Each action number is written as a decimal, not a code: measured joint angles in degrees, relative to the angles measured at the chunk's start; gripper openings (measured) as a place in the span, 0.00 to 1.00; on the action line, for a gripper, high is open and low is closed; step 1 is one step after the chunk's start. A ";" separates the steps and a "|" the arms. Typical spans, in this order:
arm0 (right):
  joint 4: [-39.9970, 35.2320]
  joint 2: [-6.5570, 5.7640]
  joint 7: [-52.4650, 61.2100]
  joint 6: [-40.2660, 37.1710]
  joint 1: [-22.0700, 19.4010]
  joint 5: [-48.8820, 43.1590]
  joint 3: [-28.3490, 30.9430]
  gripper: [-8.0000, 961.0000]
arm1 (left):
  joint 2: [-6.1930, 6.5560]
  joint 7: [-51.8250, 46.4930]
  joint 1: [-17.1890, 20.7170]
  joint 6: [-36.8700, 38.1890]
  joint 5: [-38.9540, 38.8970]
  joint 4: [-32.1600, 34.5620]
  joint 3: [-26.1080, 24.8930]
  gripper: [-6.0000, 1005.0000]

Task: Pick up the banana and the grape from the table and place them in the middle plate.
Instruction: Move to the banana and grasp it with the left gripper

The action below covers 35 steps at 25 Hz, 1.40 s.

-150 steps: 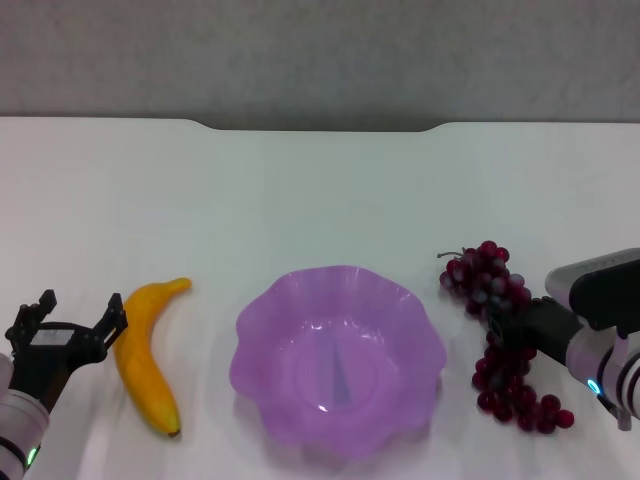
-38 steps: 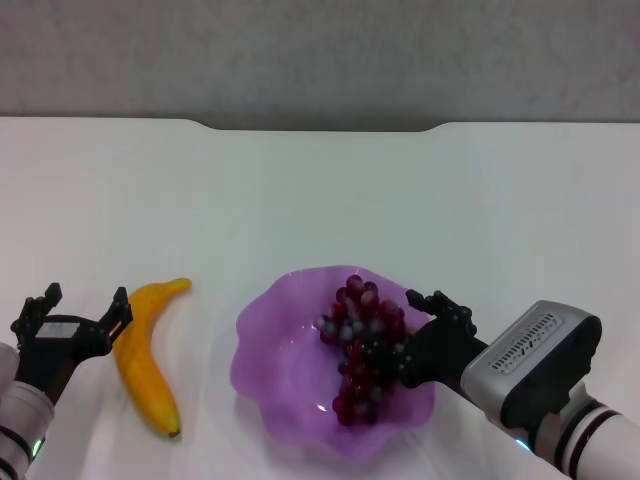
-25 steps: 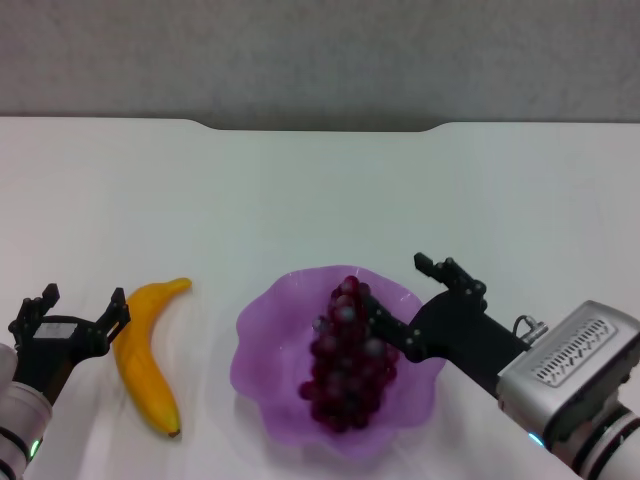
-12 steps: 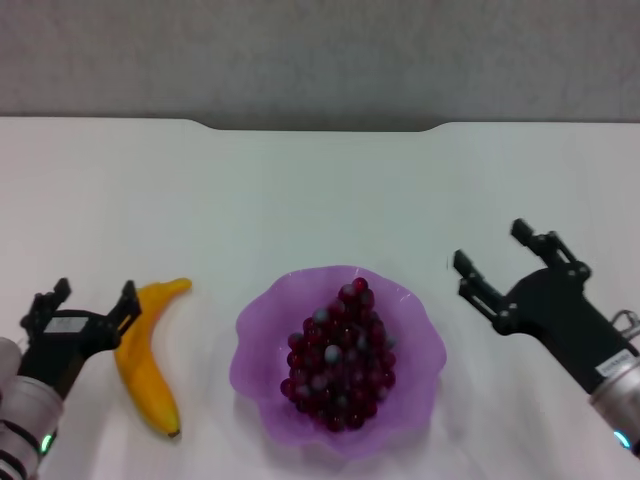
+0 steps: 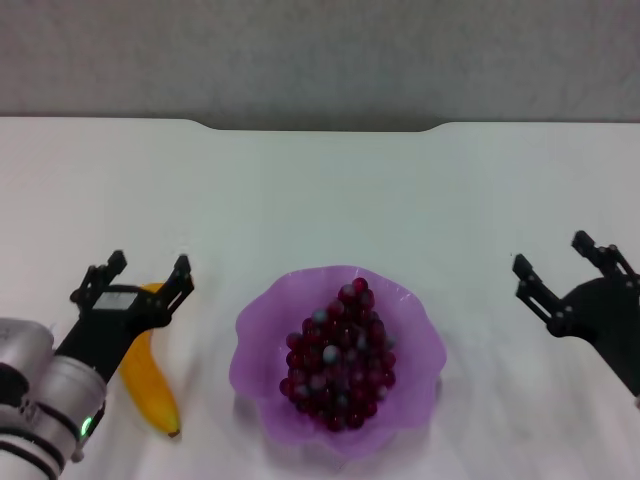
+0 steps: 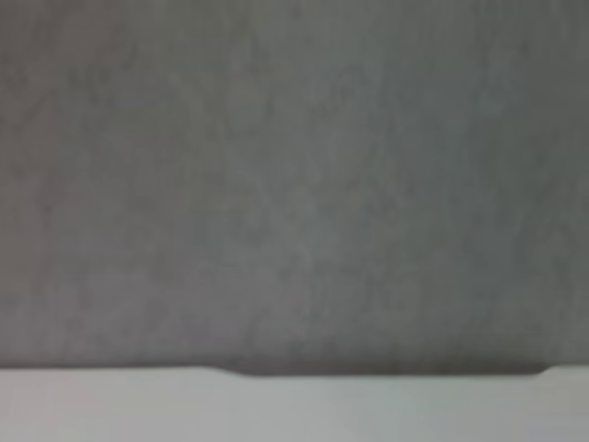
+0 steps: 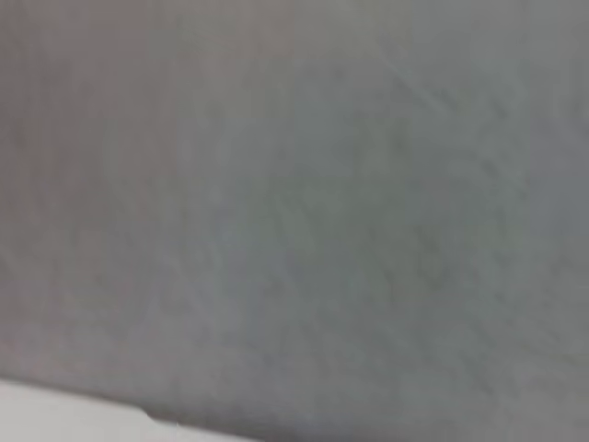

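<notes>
Black and spread wide, my left end effector (image 5: 134, 284) hangs over the upper half of the banana (image 5: 150, 385), fingers parted with nothing between them. The fruit lies directly beneath and runs back toward me from there: its stem end is hidden under the fingers, and the yellow body curves down the white surface (image 5: 320, 190) to a dark tip close to my own forearm. So the long axis runs roughly near-to-far, leaning a little toward the plate side at the far end. My fingers stand across that axis, one on each side of it, which I judge is the right way round for closing on the body; how high they sit above the fruit I cannot tell.

The purple scalloped plate (image 5: 253, 350) sits just to the right of the banana, apart from it, and the grape bunch (image 5: 337, 355) already fills its middle.

My right end effector (image 5: 568, 285) is also spread and holding nothing, well off to the right of the plate, so the left arm is plainly the nearer one. Neither wrist view shows the fruit, only grey wall and a strip of the surface edge.
</notes>
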 joint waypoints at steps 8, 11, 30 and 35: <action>-2.42 0.04 -10.24 4.31 0.40 -0.26 -1.04 0.85 | 1.65 -0.19 0.54 -8.76 0.34 -6.95 -4.69 0.89; -2.40 0.08 -12.93 5.13 0.27 0.40 -1.60 0.85 | 2.01 0.43 1.18 -15.82 2.90 -10.20 -9.52 0.89; -1.59 0.05 -12.29 9.62 0.53 2.91 -1.93 0.85 | -0.24 19.87 7.37 -70.42 13.31 -40.99 -37.51 0.89; -1.22 0.02 -12.01 10.19 0.64 2.91 -2.05 0.85 | -0.28 11.37 3.79 -84.01 25.04 -43.66 -42.07 0.89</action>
